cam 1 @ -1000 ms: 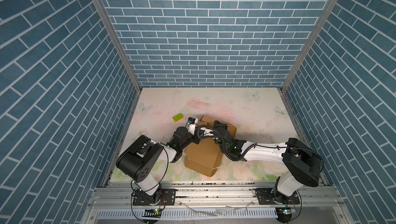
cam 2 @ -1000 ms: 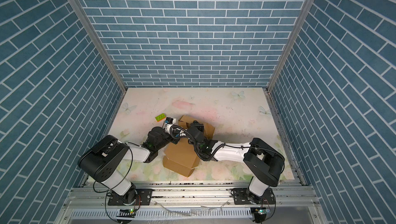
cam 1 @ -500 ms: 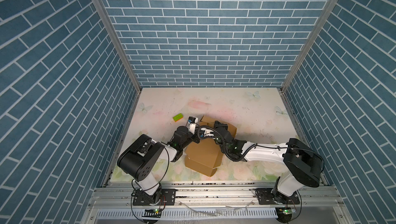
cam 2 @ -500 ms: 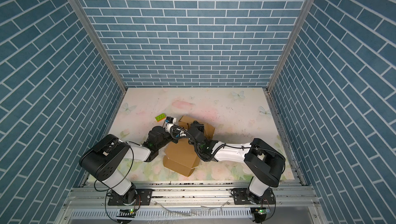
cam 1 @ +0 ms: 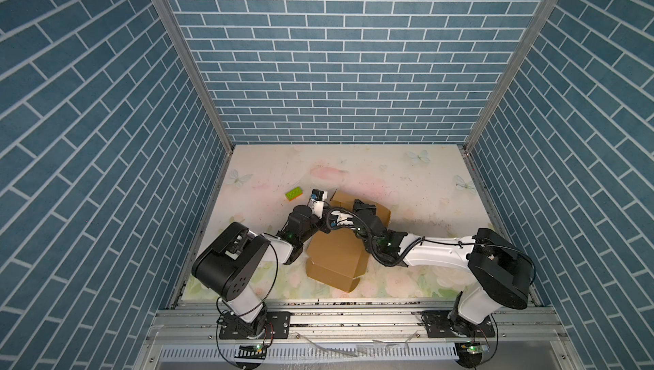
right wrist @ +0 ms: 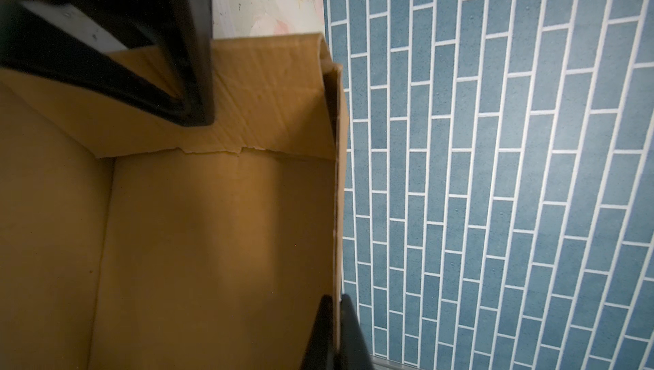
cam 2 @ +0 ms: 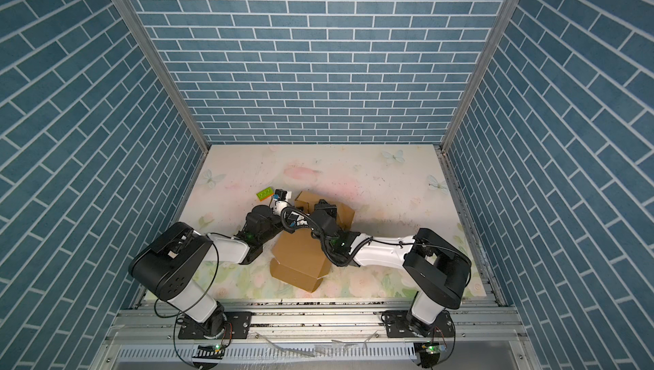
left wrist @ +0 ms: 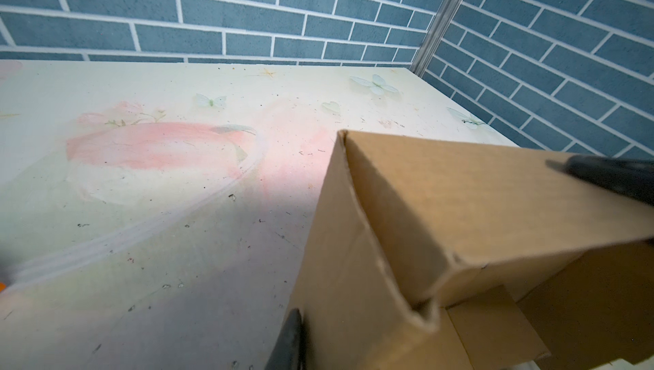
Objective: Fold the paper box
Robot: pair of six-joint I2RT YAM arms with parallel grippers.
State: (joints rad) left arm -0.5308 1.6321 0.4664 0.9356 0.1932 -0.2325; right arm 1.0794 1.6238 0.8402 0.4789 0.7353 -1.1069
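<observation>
The brown paper box (cam 1: pixel 336 258) (cam 2: pixel 300 255) lies partly folded mid-table in both top views, its near panel flat and its far walls raised. My left gripper (cam 1: pixel 328 210) straddles the box's left wall. In the left wrist view one of its fingers (left wrist: pixel 291 336) presses the wall's outer face, and the cardboard (left wrist: pixel 407 209) hides the other. The right wrist view shows the left gripper's other finger (right wrist: pixel 194 78) on the folded-in flap. My right gripper (cam 1: pixel 356 203) (right wrist: pixel 336 315) is shut on the top edge of the far wall (right wrist: pixel 338 209).
A small green toy brick (cam 1: pixel 294 194) (cam 2: pixel 265 193) lies on the table just left of the box, behind my left wrist. Blue brick walls close in the floral table (cam 1: pixel 407 180) on three sides. A metal rail (cam 1: pixel 354 315) runs along the front.
The left jaws have narrowed onto the box's left wall. Both arms and the box have stayed almost where they were.
</observation>
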